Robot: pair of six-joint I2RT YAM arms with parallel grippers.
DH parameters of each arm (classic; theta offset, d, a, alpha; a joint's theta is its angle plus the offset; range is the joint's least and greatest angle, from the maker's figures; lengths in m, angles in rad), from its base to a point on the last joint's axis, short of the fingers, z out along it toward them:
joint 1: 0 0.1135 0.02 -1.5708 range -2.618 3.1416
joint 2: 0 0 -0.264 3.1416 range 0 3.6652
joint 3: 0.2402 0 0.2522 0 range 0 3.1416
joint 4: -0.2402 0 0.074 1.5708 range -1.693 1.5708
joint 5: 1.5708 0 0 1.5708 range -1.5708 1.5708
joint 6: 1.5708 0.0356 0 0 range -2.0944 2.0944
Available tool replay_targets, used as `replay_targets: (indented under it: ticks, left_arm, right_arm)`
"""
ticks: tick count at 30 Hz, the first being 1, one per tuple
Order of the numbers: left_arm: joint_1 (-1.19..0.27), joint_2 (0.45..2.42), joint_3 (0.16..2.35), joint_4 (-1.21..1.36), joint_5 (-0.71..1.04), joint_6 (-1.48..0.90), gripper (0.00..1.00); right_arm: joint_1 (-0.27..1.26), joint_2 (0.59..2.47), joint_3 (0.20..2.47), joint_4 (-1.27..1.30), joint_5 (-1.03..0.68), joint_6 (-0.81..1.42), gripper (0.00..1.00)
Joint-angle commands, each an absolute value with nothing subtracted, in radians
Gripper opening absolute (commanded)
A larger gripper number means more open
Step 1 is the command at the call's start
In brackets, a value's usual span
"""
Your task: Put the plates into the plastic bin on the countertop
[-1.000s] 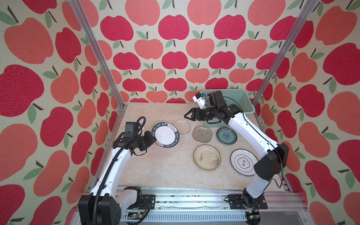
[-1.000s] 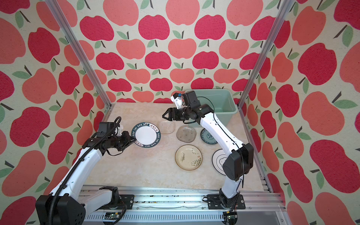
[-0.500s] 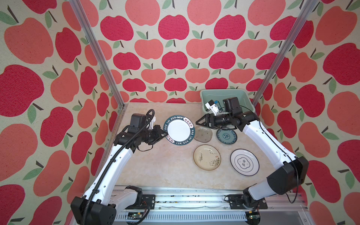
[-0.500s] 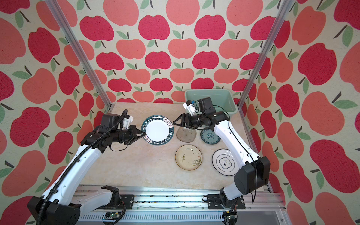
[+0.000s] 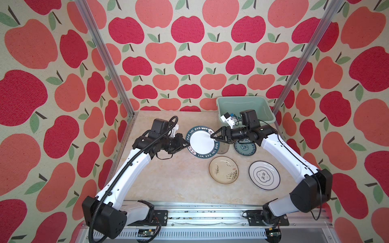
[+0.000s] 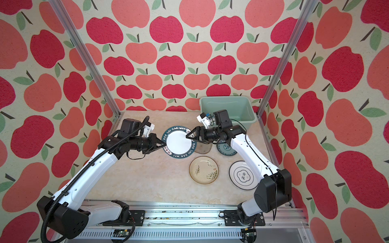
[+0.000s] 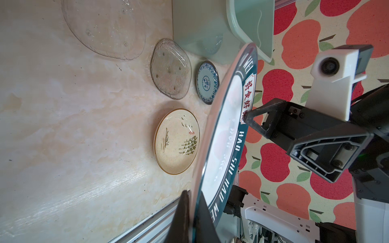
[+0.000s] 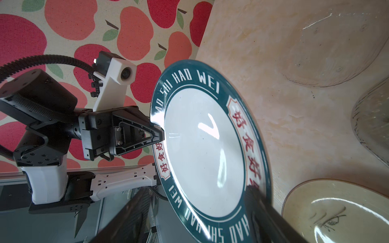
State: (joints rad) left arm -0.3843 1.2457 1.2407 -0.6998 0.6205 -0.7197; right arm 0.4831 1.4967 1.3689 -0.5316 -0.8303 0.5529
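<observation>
Top views: the left arm has swung up and inward. A second ago it was low at the left side of the table, with the plate barely off the surface. Now the left gripper (image 5: 186, 145) is clamped on one rim of the lettered plate (image 5: 202, 142). The plate has a white centre and a dark teal rim, and it's held tilted, clear of the surface, mid-table.

The right gripper (image 5: 211, 136) has come away from the bin side to the opposite rim. Its jaws are apart, one finger either side of the edge, not closed yet.

Looks like a handover: the bin is on the right arm's side. Likely next: right closes, left lets go.

- **Room:** apple-print walls (image 5: 189, 27) on three sides.
- **Surface:** beige marble countertop (image 5: 179, 178) with an aluminium rail (image 5: 210, 210) along the front.
- **Bin:** mint-green plastic bin (image 5: 242, 97) in the back-right corner, apart from the held plate. No plate shows in the visible part.
- **Still on the surface:**
  - large clear glass plate (image 7: 105, 27)
  - white plate with centre characters (image 5: 264, 175)
  - cream ink-drawn plate (image 5: 223, 170)
  - smaller clear glass plate (image 7: 170, 69)
  - small blue-patterned plate (image 5: 245, 147), under the right arm
</observation>
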Motion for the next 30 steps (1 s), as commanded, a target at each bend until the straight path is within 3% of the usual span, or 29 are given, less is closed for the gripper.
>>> replay_targets:
  ticks: [1, 8, 18, 30]
  left_arm:
    - [-0.393, 1.246, 1.294, -0.662, 0.658, -0.733, 0.00]
    - [-0.405, 1.259, 1.310, -0.665, 0.658, -0.738, 0.00]
    - [-0.414, 1.275, 1.328, -0.678, 0.647, -0.729, 0.00]
    - [-0.428, 1.316, 1.362, -0.669, 0.647, -0.728, 0.00]
  right_arm:
    - [0.481, 1.478, 1.340, -0.489, -0.835, 0.574, 0.74]
    - [0.464, 1.468, 1.302, -0.424, -0.852, 0.618, 0.72]
    - [0.348, 1.411, 1.308, -0.474, -0.731, 0.564, 0.72]
    - [0.378, 1.484, 1.275, -0.346, -0.949, 0.682, 0.65]
